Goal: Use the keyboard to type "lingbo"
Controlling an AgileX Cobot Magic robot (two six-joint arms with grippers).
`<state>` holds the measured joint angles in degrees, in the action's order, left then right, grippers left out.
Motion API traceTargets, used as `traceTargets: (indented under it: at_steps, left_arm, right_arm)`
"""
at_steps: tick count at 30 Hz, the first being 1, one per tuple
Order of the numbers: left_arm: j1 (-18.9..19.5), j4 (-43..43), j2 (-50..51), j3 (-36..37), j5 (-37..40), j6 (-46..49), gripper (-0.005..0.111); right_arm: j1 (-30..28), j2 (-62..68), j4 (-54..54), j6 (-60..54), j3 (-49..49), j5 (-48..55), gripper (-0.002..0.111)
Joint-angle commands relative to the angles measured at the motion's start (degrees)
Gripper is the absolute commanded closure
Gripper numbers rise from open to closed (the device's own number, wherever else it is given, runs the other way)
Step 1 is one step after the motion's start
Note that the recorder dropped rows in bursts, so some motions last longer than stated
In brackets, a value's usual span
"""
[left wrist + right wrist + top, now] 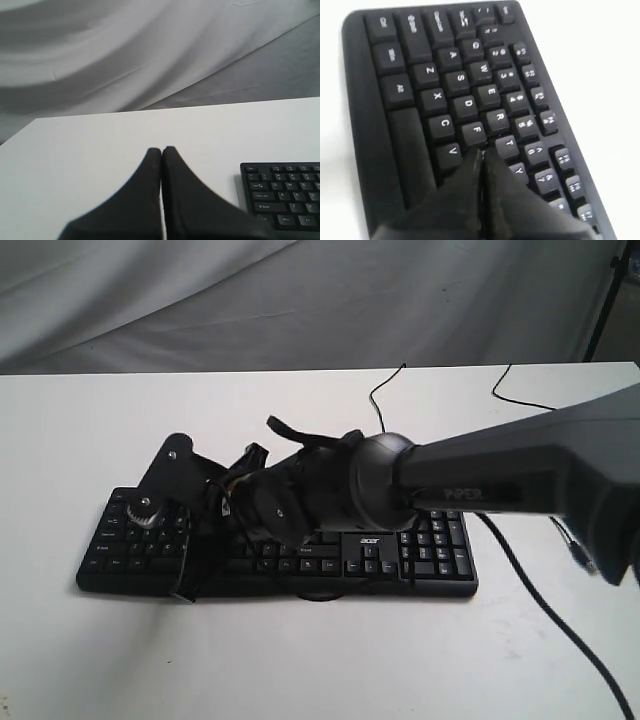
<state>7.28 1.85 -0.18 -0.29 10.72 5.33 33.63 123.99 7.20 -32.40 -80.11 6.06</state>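
The black keyboard (370, 565) lies across the middle of the white table (90, 420), its acer logo (368, 538) facing me. My right arm (500, 475) reaches across from the right, covering the keyboard's middle. My right gripper (481, 153) is shut; its tips are down among the letter keys (470, 102), just past F (476, 130) and between V (452, 150) and T (509, 143). I cannot tell whether they press a key. My left gripper (161, 149) is shut on nothing, over bare table beside the keyboard's (285, 195) left end.
A thin black cable (385, 400) runs from the keyboard toward the table's back edge. A second cable (520, 395) lies at the back right. A thicker one (560, 630) trails off the front right. Grey cloth (300, 300) hangs behind.
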Motion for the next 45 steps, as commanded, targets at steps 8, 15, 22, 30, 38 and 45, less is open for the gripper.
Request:
traceTargets:
  at_steps: [8,15,22,30,38,45]
  left_arm:
    - [-0.2,0.0,0.2,0.3,-0.2,-0.2,0.106]
    - [-0.2,0.0,0.2,0.3,-0.2,-0.2,0.106]
    - [-0.2,0.0,0.2,0.3,-0.2,-0.2,0.106]
    - [-0.2,0.0,0.2,0.3,-0.2,-0.2,0.106]
    - [-0.2,0.0,0.2,0.3,-0.2,-0.2,0.106]
    - [-0.2,0.0,0.2,0.3,-0.2,-0.2,0.106]
  right_arm:
    - [-5.7,-6.6,-1.8,-0.2,7.2,-1.2,0.108]
    - [-7.6,-5.2,-2.2,-0.2,10.0,-5.4,0.108]
    - [-7.4,-2.2,-2.0,-0.2,10.0,-9.8,0.108]
    - [-6.8,-1.8,-1.2,-0.2,10.0,-11.0,0.108]
    - [-6.8,-1.3,-0.7,-0.1,10.0,-11.0,0.108]
    - [-6.8,-0.4,-0.4,-0.1,10.0,-10.5,0.108]
